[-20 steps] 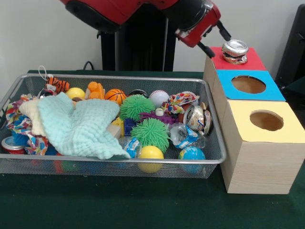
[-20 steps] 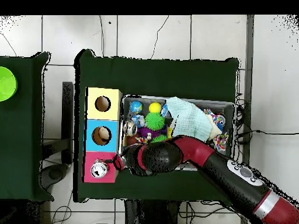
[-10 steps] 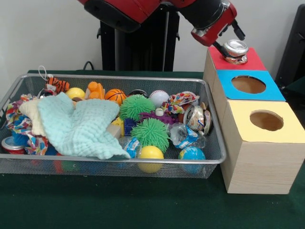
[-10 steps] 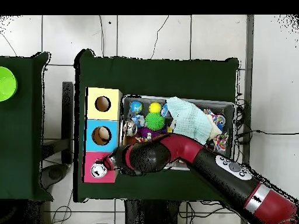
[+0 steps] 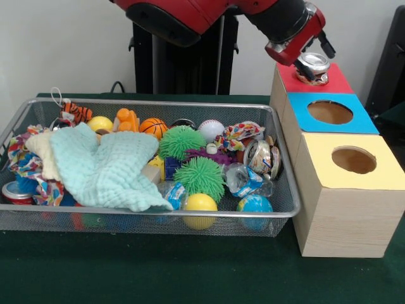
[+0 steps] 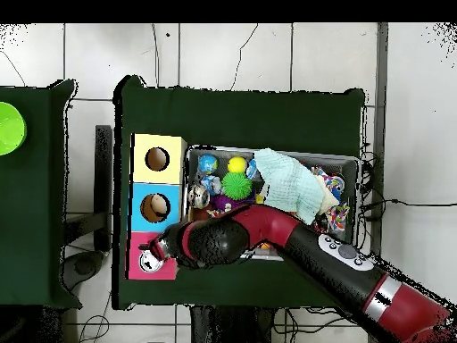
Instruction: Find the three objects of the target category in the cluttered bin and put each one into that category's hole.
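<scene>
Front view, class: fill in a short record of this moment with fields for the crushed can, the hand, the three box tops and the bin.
crushed can: sits on the red box top, over its hole, not dropped in
hand: right at the can; it is open
blue box top: hole uncovered
yellow box top: hole uncovered
bin: full of balls, spiky toys, another crushed can and a mint cloth
</scene>
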Action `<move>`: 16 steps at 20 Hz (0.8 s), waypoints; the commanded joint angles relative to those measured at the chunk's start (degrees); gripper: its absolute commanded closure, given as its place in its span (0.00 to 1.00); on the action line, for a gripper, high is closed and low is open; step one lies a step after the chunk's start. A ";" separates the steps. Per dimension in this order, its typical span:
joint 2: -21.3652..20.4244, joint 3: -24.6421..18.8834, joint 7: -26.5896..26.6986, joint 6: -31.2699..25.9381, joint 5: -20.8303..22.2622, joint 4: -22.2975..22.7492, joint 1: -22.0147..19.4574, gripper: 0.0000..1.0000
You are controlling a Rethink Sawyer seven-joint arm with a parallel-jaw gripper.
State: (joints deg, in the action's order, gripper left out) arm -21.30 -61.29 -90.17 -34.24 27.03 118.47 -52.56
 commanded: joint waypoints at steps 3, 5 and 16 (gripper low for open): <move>-2.52 7.04 1.45 0.19 5.73 -8.08 4.14 0.00; -3.21 7.52 1.61 -0.58 6.07 -7.92 4.81 0.00; -8.85 12.97 7.58 -18.90 6.06 -8.83 10.44 0.00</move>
State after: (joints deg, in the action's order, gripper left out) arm -26.77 -56.71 -90.18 -36.83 30.12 117.08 -44.05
